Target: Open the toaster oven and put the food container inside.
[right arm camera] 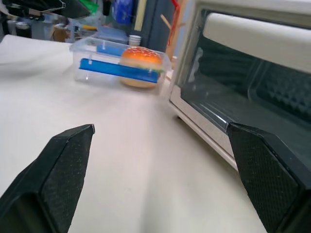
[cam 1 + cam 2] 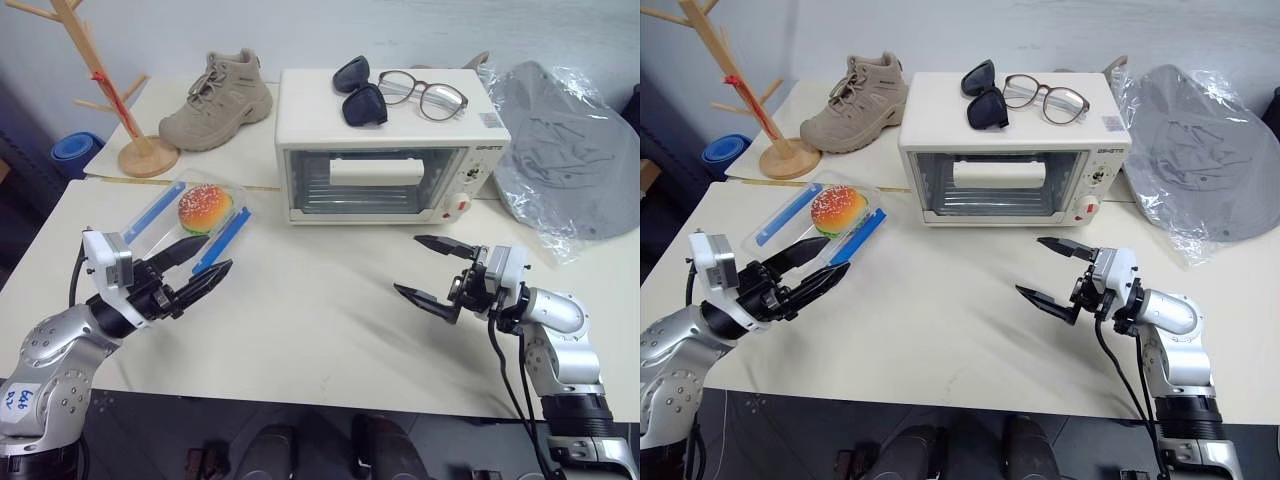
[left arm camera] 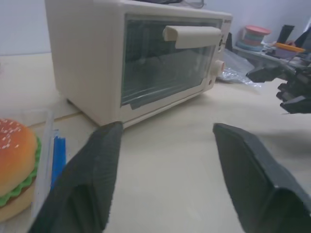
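Note:
The cream-white toaster oven stands at the back middle of the table with its glass door shut and its white bar handle across the top of the door. To its left lies the clear food container with blue clip strips and a toy hamburger inside. My left gripper hovers open at the container's near end, with nothing between its fingers. My right gripper is open in front of the oven's right half, pointing left, apart from the door.
Glasses and a dark pair of sunglasses lie on the oven's top. A tan boot and a wooden peg stand sit at the back left. A grey hat in clear plastic lies to the right.

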Robot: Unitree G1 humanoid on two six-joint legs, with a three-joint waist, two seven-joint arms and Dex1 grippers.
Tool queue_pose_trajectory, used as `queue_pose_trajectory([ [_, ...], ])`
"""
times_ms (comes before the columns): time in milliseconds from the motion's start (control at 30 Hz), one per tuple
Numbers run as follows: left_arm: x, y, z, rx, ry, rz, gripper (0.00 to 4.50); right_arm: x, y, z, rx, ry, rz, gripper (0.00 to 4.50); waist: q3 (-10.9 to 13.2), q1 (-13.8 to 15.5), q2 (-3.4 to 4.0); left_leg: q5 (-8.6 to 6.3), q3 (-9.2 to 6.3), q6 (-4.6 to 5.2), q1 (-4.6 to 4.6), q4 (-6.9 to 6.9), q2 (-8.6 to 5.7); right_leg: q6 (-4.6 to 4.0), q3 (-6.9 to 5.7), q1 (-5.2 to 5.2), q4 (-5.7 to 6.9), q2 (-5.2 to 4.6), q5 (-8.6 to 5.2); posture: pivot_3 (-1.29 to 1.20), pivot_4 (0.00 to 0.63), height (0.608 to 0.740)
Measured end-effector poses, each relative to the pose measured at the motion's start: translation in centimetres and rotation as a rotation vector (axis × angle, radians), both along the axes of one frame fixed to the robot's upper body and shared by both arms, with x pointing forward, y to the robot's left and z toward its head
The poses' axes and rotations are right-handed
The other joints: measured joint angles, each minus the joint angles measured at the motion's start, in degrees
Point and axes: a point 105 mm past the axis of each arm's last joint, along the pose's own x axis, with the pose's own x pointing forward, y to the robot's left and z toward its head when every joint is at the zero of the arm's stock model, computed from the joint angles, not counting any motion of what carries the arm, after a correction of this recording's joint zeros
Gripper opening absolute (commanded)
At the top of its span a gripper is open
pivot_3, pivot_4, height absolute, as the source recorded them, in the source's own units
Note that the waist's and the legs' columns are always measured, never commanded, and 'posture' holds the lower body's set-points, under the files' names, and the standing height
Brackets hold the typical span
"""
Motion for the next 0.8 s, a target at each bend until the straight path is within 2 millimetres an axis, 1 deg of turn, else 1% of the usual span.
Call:
queue_pose_trajectory([
  [67,0.1,-0.3,-0.2,0.012,0.007,-0.032,2.71,1.1,-0.4,0.6,0.065,0.019,-0.076,4.5,0.0,-0.44,0.0,0.01,0.07,-0.02,0.03,0.0,0.01,-0.01,0.09,-0.04,0.06,0.01,0.01,0.0,0.15,0.74],
  [167,0.5,-0.6,0.0,0.025,-0.004,-0.056,2.71,3.0,-1.1,2.7,0.135,0.001,-0.163,4.5,0.0,-0.92,0.0,0.03,0.09,-0.06,0.02,0.0,0.01,-0.03,0.11,-0.09,0.1,0.02,0.03,0.0,0.15,0.74],
  [267,0.8,-0.7,0.6,0.028,-0.03,-0.059,2.71,4.0,-0.8,4.1,0.159,-0.03,-0.17,4.5,0.0,-0.97,0.0,0.04,0.09,-0.08,0.01,-0.06,0.06,-0.05,0.12,-0.14,0.1,0.07,0.02,0.0,0.15,0.74],
  [333,0.9,-0.7,0.5,0.029,-0.03,-0.057,2.71,4.4,-0.5,4.1,0.168,-0.023,-0.162,4.5,0.0,-0.98,0.0,0.03,0.11,-0.09,-0.02,-0.11,0.08,-0.05,0.13,-0.18,0.04,0.08,0.02,0.0,0.15,0.74],
  [433,0.9,-1.0,0.3,0.024,-0.022,-0.06,2.71,4.6,0.0,3.9,0.173,-0.008,-0.144,4.5,0.0,-0.96,0.0,0.0,0.15,-0.04,-0.1,-0.08,0.08,-0.02,0.14,-0.2,0.03,0.08,0.03,0.0,0.15,0.74],
  [533,1.0,-1.2,0.1,0.015,-0.015,-0.066,2.71,4.5,1.5,4.1,0.172,-0.013,-0.085,4.5,0.0,-1.1,0.0,-0.02,0.24,0.0,-0.1,-0.08,0.08,0.01,0.21,-0.24,0.0,0.08,0.05,0.0,0.15,0.74],
  [700,1.0,-1.3,-0.2,0.002,-0.009,-0.054,2.71,3.7,2.7,4.9,0.179,-0.054,-0.034,4.5,0.0,-0.98,0.0,-0.03,0.24,-0.01,-0.1,-0.05,0.08,0.0,0.22,-0.26,-0.04,0.08,0.04,0.0,0.15,0.74],
  [800,1.0,-1.3,-0.3,-0.002,-0.004,-0.048,2.71,2.9,3.1,4.6,0.187,-0.058,-0.008,4.5,0.0,-0.88,-0.01,-0.03,0.25,-0.01,-0.1,-0.05,0.09,0.0,0.23,-0.26,-0.03,0.07,0.04,0.0,0.15,0.74],
])
